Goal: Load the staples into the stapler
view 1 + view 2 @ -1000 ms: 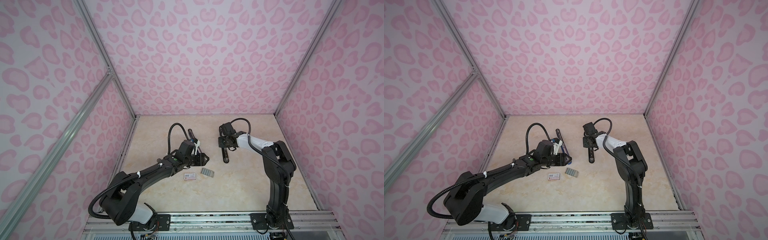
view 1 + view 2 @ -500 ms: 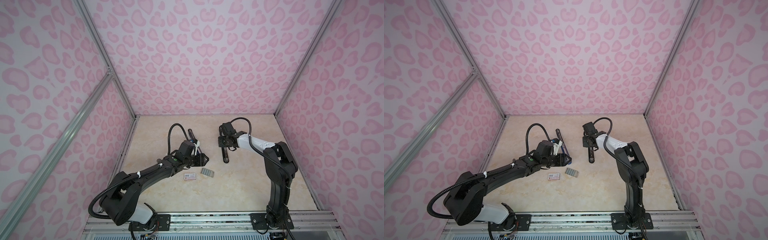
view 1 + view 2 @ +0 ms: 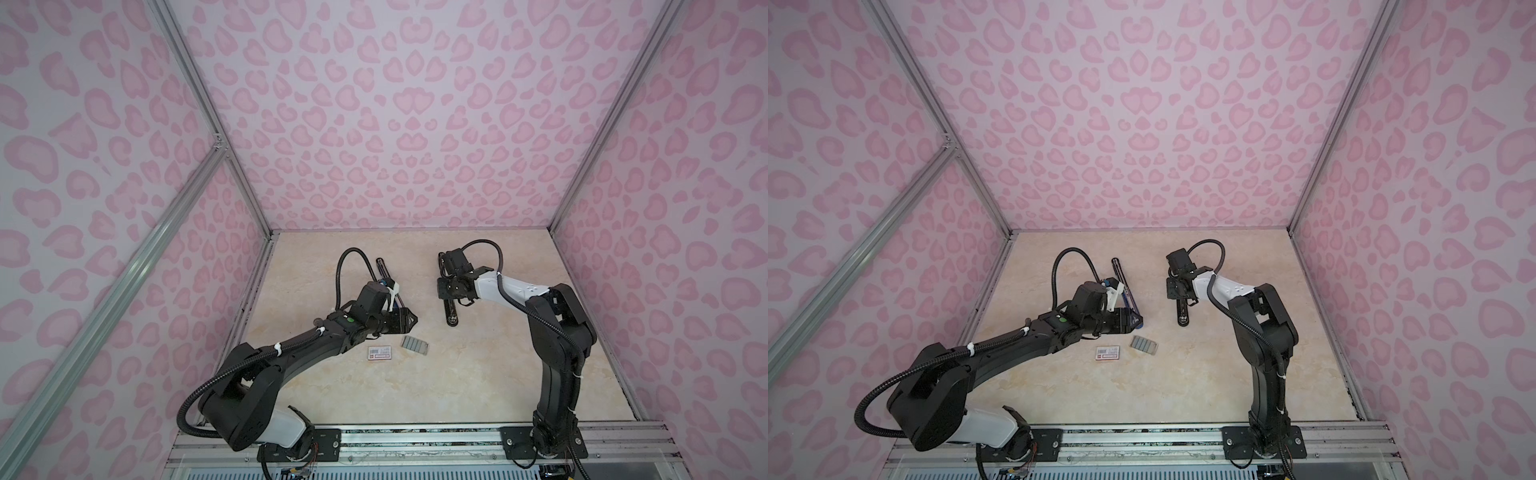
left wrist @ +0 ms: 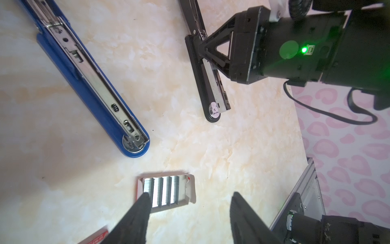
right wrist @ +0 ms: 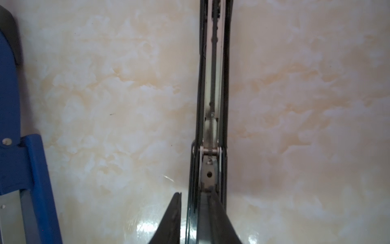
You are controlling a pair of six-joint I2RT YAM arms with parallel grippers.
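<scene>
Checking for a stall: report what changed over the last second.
Nothing visibly moved. Left fingers still hang open, aimed at the staples. Right fingers still hang slightly apart over the black stapler. Blue stapler and box sleeve lie as before.

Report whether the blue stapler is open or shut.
Open. The blue stapler lies unfolded flat, its metal staple channel and spring exposed, facing up in the left wrist view.
</scene>
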